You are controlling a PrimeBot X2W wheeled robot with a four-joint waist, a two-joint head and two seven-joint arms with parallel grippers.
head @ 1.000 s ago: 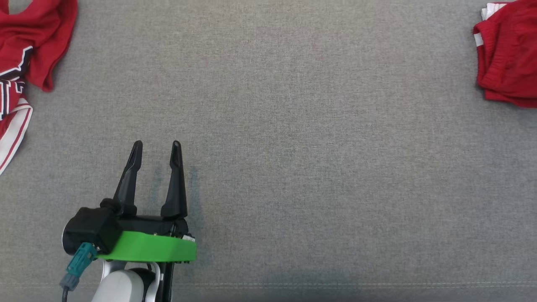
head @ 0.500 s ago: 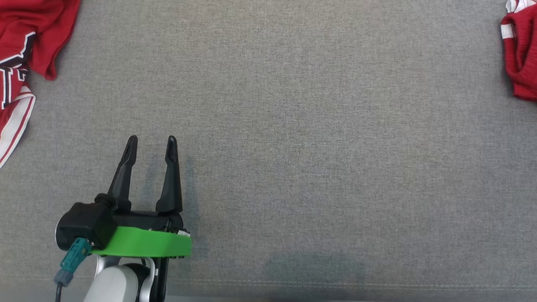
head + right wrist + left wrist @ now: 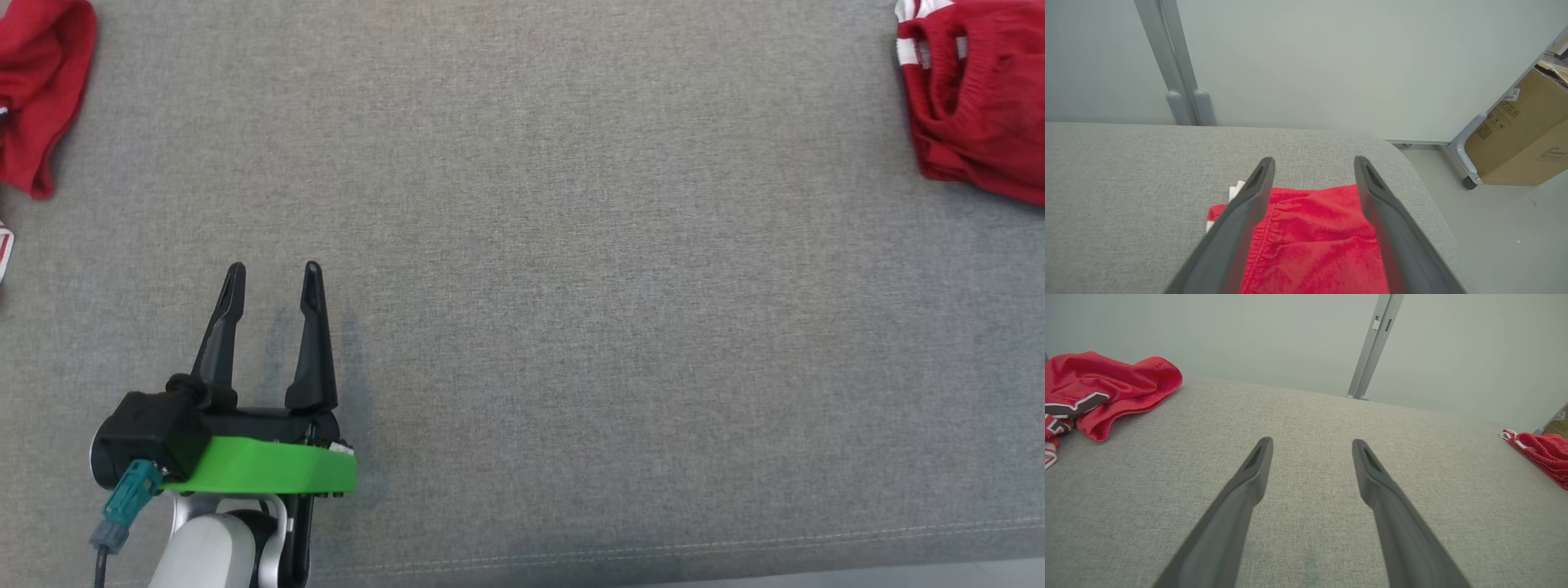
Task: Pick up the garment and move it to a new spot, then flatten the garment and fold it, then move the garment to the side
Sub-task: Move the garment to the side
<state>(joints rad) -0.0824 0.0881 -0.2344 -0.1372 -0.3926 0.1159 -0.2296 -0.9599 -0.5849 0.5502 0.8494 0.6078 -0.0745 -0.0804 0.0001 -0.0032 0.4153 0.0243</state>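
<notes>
Finding: the right pincer (image 3: 1314, 160), clamped a second ago, now stands with its fingers spread wide and holds nothing. In the right wrist view the folded red garment (image 3: 1314, 237) lies on the counter (image 3: 571, 286) beneath and between those fingers, close to the counter's rounded far corner.

In the head view this garment sits at 2 o'clock, against the frame's edge, with its waistband and a white trim showing. Half a second ago it showed there as a narrower, bunched shape; now it lies spread and settled. The whole picture has also shifted sideways since then, so part of that difference is camera movement, not movement of the cloth.

The left pincer (image 3: 274, 269) rests at 7 o'clock, fingers parted and empty, pointing toward 12 across bare grey fabric, well apart from both red items.

A second item, a crumpled red jersey (image 3: 41, 82), lies at 10 o'clock, unfolded and untouched.

Assessment: the opening of the right pincer reads as the release that completes the move to the side. The folded garment appears placed, and the fold looks intact from what is visible. The right arm should lift clear without dragging the cloth, as a finger could catch the waistband.
</notes>
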